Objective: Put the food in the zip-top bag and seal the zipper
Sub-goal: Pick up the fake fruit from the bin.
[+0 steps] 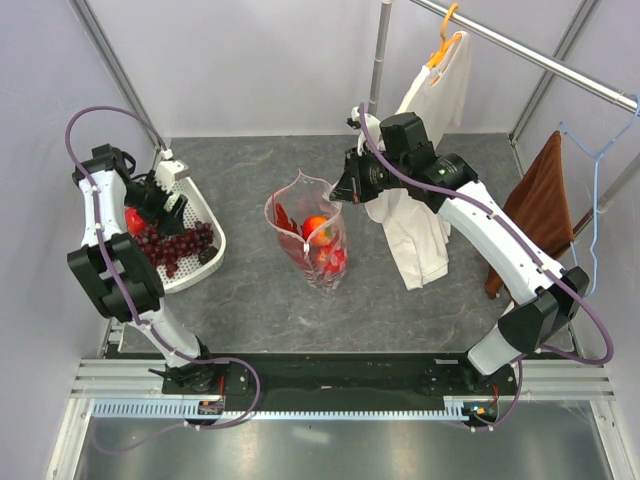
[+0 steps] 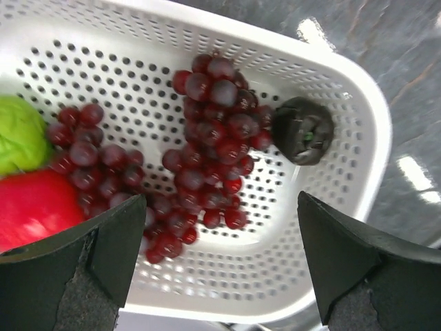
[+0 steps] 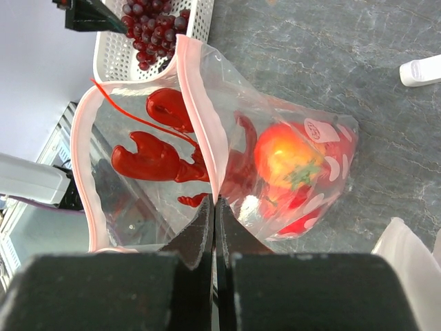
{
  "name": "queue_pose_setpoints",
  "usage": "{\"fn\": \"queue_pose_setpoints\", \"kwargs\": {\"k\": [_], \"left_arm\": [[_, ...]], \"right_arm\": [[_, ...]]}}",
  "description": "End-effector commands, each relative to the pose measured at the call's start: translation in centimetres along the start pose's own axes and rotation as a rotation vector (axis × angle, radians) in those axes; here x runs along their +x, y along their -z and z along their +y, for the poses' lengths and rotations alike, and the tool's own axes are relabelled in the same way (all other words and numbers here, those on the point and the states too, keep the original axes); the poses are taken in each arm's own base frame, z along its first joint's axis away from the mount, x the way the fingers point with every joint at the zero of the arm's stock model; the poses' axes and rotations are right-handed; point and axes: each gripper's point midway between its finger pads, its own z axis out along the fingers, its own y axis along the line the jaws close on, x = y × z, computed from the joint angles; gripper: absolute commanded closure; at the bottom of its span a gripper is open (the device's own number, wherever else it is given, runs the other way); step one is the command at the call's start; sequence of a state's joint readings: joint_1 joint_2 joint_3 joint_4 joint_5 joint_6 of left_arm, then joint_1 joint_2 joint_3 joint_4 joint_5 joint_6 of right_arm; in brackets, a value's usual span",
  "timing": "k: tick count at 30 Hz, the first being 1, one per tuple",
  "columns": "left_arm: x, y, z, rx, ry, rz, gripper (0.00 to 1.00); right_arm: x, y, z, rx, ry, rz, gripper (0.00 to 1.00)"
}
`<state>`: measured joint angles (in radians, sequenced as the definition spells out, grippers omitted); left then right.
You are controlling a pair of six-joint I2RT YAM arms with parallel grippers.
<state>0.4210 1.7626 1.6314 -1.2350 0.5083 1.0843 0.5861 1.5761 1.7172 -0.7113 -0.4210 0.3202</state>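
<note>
Grapes lie in a dark purple heap in the white mesh basket at the left of the grey worktop. Beside them in the same basket are a red piece, and, in the left wrist view, a green piece touching that red piece. A dark round lump rests against the right end of the grapes, near the basket wall. The left claw hangs above the heap with its jaws spread wide and nothing between them; in its own camera the left claw frames the grapes without touching them.

Near the middle of the worktop the zip-top bag stands upright with its mouth gaping. Inside it sit a red toy with pincer-shaped ends and an orange-red round fruit with a green stalk, with more red pieces beneath. The zipper, a pink strip, runs around the open mouth. The right claw is pinched tight on that strip at the right side of the mouth; in the right wrist view the right claw has its jaws pressed together with the pink edge caught between them.

Further right a cream shirt hangs from an orange hanger, its lower part drooping behind the right arm, and a brown cloth hangs on a blue hanger at the far right.
</note>
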Motion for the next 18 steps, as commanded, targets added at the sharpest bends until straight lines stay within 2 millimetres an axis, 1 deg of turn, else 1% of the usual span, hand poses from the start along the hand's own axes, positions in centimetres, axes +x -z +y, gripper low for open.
{"fn": "queue_pose_setpoints", "kwargs": {"k": [1,3,6,9,10,11,12,13,18], "left_arm": [[-0.9,-1.5,2.6,0.001,-0.244,-0.015,0.04],[-0.9,-2.6,3.0,0.023,-0.246,-0.014,0.04],[-0.9,-3.8,2.5,0.065,-0.247,-0.025,0.04],[-0.4,-5.3,1.6,0.117,-0.211,-0.023,0.04],[-0.1,-6.2,1.7,0.126,-0.191,-0.019,0.03],[0.3,-6.7,1.5,0.136,-0.173,-0.009,0.01],[0.5,-7.2,1.5,0.140,-0.159,-0.003,0.00],[0.5,-7.7,2.4,0.111,-0.164,-0.011,0.00],[1.5,-10.0,2.7,0.110,-0.132,0.029,0.00]], "right_arm": [[-1.3,0.2,0.3,-0.006,0.030,-0.035,1.00],[-1.2,0.1,0.0,0.003,0.032,-0.032,1.00],[-1.1,-0.2,-0.2,0.008,0.035,-0.026,1.00],[-0.9,-0.4,-0.2,0.006,0.034,-0.019,1.00],[-1.0,-0.4,-0.3,0.007,0.034,-0.020,1.00],[-0.9,-0.4,-0.3,0.006,0.035,-0.018,1.00],[-0.8,-0.5,-0.4,0.005,0.033,-0.015,1.00],[-0.8,-0.4,-0.2,-0.003,0.033,-0.015,1.00],[-0.7,-0.6,-0.1,-0.011,0.024,-0.010,1.00]]}}
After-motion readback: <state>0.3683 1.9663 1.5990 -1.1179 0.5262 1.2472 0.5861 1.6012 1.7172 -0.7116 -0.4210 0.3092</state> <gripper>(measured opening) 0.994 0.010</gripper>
